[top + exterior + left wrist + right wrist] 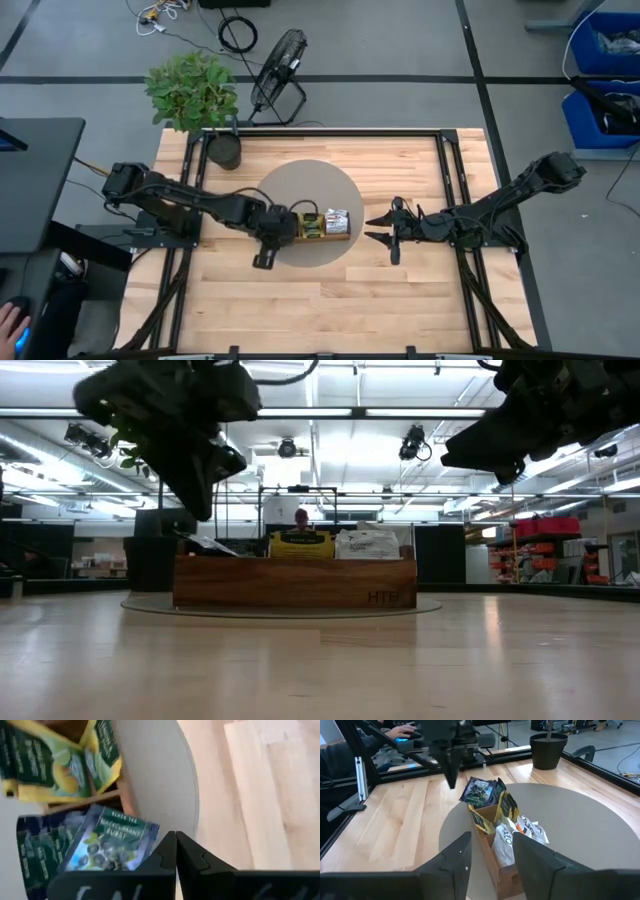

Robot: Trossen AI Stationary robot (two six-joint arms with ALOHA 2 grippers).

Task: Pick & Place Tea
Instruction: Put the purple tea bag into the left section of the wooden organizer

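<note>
On the round grey mat (pixel 300 180) at the middle of the wooden table (pixel 320 300) stands the long brown wooden tray (pixel 295 582), and the tea sachets sit inside it. Seen from table height, a yellow sachet (pixel 300 544) and a white one (pixel 366 544) stick up above the tray's rim, side by side. From the right wrist camera the tray runs away from the lens: white-and-orange sachets (pixel 506 840) at the near end, yellow ones (pixel 506 806) in the middle, and dark sachets with green labels (pixel 479 791) at the far end, leaning out over the edge.

The left gripper (pixel 265 258) hangs above the table at the tray's left end, just beside the dark sachets, its jaws pressed together and holding nothing. Its own camera looks down past the closed fingertips (pixel 176 851) at a dark blackcurrant sachet (pixel 112 845) and, beyond it, yellow-and-green ones (pixel 55 767).

The right gripper (pixel 385 231) hovers off the tray's right end, near it but apart from it, with its fingers (pixel 451 865) spread and nothing between them.

A potted plant (pixel 195 95) stands at the table's far left corner, and a person's hand (pixel 12 325) rests at a desk off to the left.
</note>
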